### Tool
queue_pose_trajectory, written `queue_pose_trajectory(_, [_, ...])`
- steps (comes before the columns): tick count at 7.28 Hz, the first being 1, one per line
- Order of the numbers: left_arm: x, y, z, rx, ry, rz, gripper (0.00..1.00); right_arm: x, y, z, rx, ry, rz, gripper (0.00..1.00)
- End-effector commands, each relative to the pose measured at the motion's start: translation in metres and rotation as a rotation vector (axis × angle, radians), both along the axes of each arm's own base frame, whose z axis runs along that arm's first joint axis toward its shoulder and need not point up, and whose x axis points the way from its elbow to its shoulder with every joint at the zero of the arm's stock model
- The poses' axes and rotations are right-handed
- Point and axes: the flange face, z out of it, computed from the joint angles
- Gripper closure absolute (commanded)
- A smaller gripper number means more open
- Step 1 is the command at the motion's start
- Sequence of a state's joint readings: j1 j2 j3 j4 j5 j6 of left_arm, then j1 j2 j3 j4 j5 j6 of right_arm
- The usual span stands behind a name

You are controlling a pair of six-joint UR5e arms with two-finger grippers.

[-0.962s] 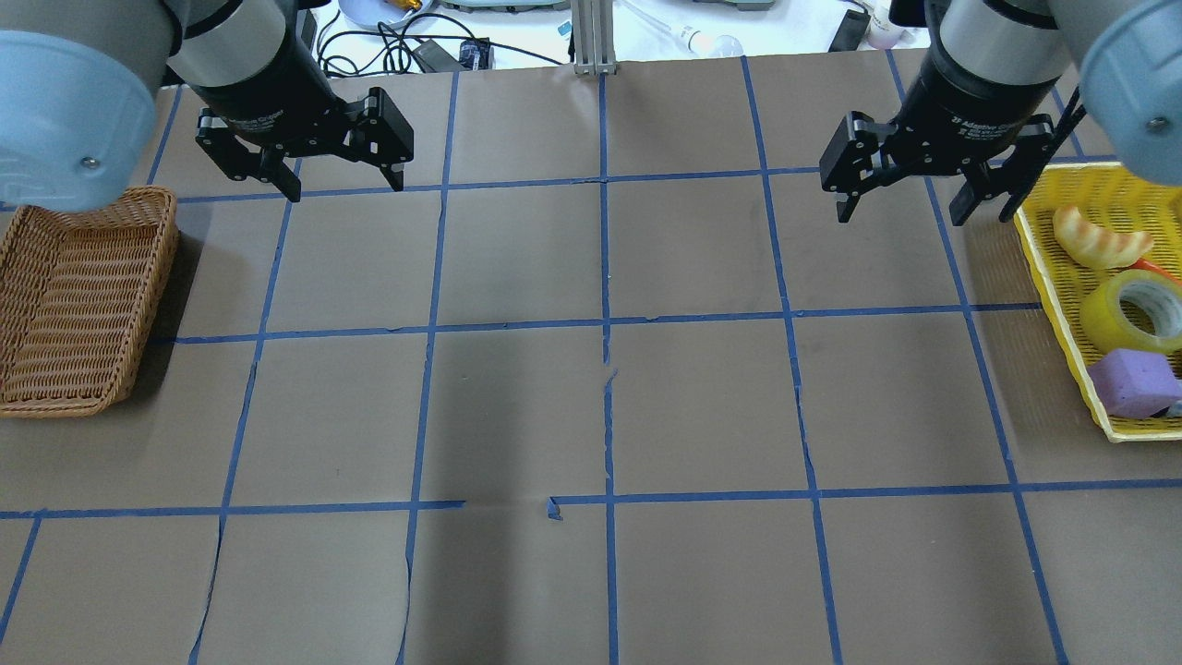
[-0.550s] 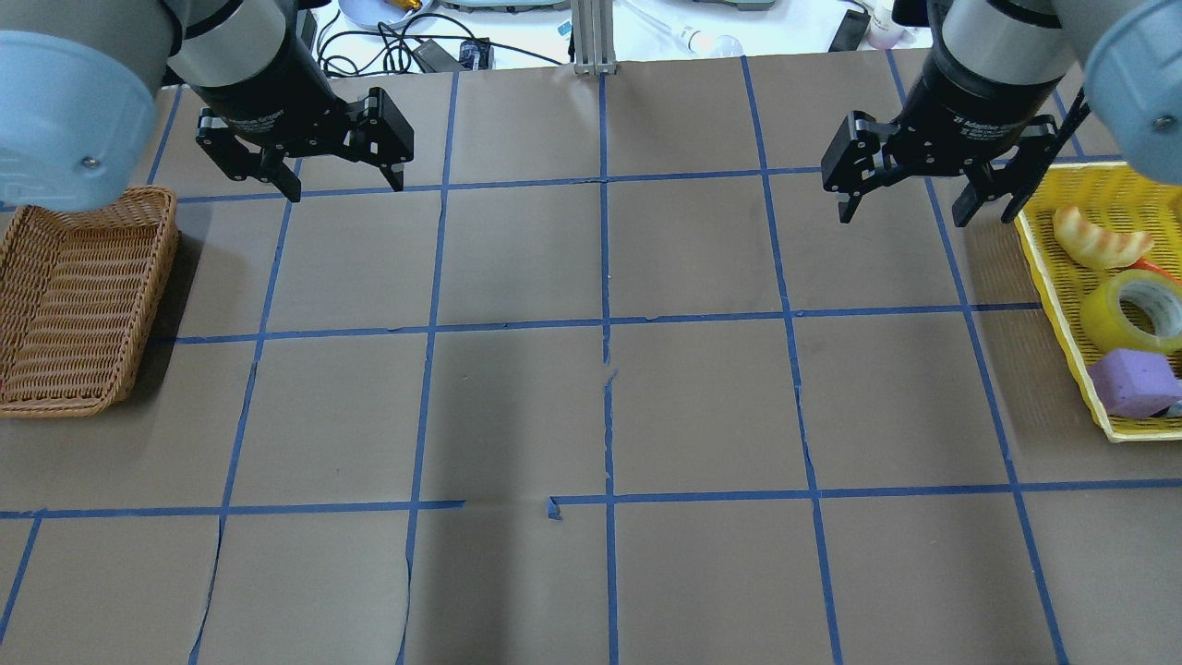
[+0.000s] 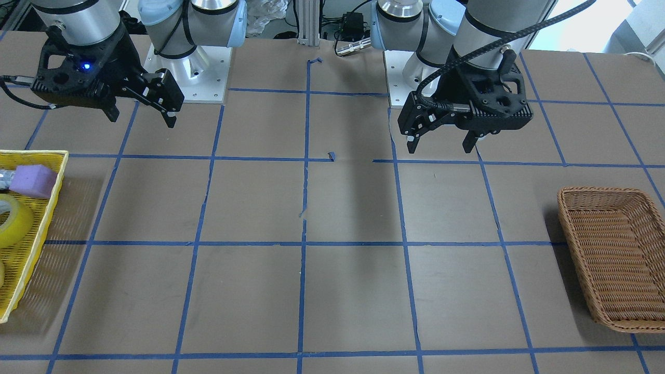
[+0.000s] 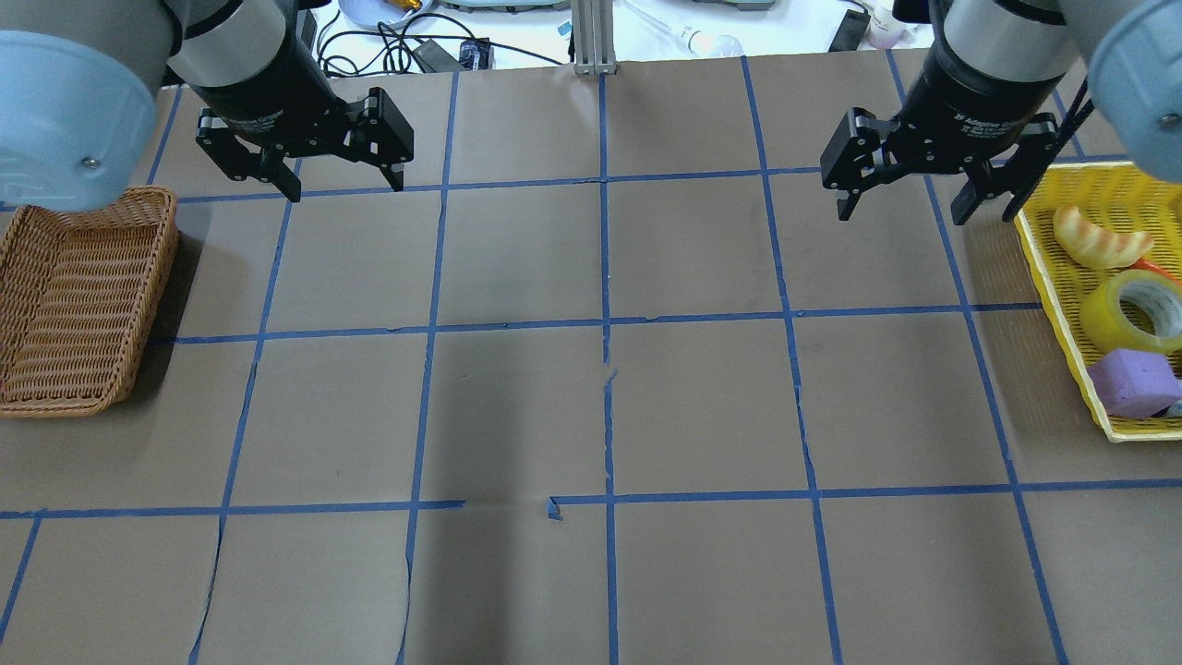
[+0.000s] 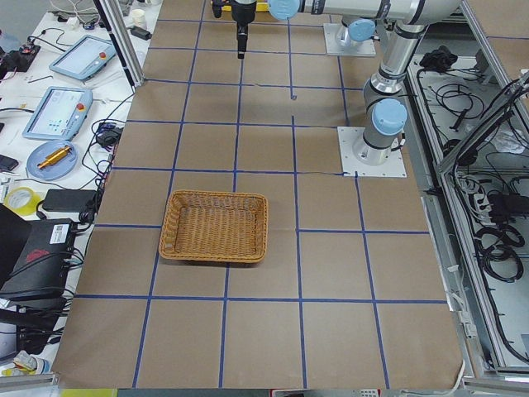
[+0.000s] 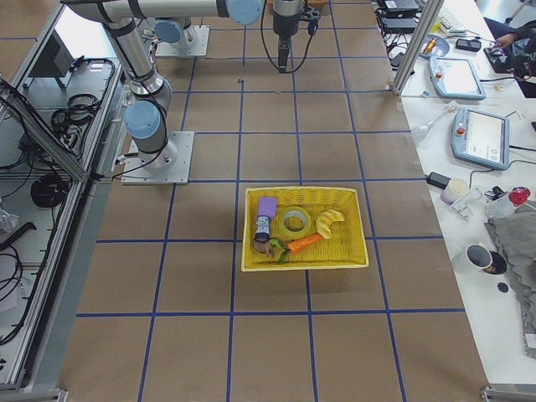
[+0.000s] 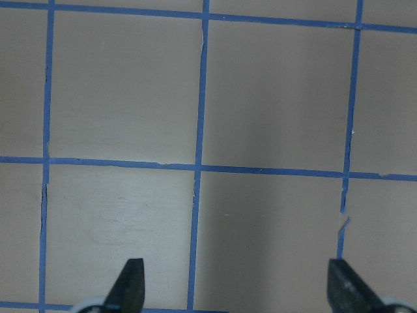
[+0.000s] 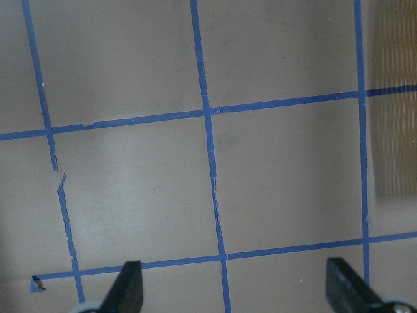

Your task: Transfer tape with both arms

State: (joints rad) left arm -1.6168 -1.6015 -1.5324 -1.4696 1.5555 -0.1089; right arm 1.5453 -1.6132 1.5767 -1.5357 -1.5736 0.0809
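Tape: the yellow tape [image 4: 1134,312] is lying flat in the yellow basket [image 4: 1062,323] over at the robot's right end of the bench [image 4: 517,406], white core facing up. Nothing is gripping it.
Basket mates: a purple sponge block [image 4: 1131,381] sits just beside the tape on one side and a pale croissant-looking piece [image 4: 1099,240] on the other. The right-side camera also shows an orange carrot-ish thing [image 6: 303,244] next to the roll, plus a small dark item that's too small to make out.
Right claw [image 4: 900,218]: released, with its 2 fingers spread wide and nothing between them. It hangs above the bench just beside the yellow basket's near corner, apart from the tape. Its wrist cam only sees bare brown paper, blue lines and the basket's mesh shadow at the edge.
Left claw [image 4: 347,189]: also released, fingers wide and holding nothing. It hovers over the bench close to the robot's base, near the wicker basket [image 4: 83,305].
Wicker basket: brown, sitting at the robot's left end of the bench, well apart from the yellow one.
Bench: brown paper with a blue tape grid, and a few of the lines are torn or peeling near the middle.
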Motion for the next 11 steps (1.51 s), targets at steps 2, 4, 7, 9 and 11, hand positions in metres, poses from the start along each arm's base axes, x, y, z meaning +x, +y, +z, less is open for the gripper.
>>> queue_pose_trajectory(2, [0.0,0.0,0.0,0.0,0.0,0.0,0.0,0.001,0.0,0.0,0.0,-0.006,0.002,0.0])
queue_pose_trajectory(4, [0.0,0.0,0.0,0.0,0.0,0.0,0.0,0.001,0.0,-0.001,0.001,-0.004,0.002,0.0])
queue_pose_trajectory(7, [0.0,0.0,0.0,0.0,0.0,0.0,0.0,-0.029,-0.02,-0.022,0.025,0.094,-0.036,0.0])
queue_pose_trajectory(9, [0.0,0.0,0.0,0.0,0.0,0.0,0.0,-0.129,-0.045,-0.041,0.047,0.139,-0.203,0.0])
queue_pose_trajectory(11, [0.0,0.0,0.001,-0.001,0.0,0.0,0.0,-0.255,-0.066,-0.092,0.107,0.138,-0.29,0.0])
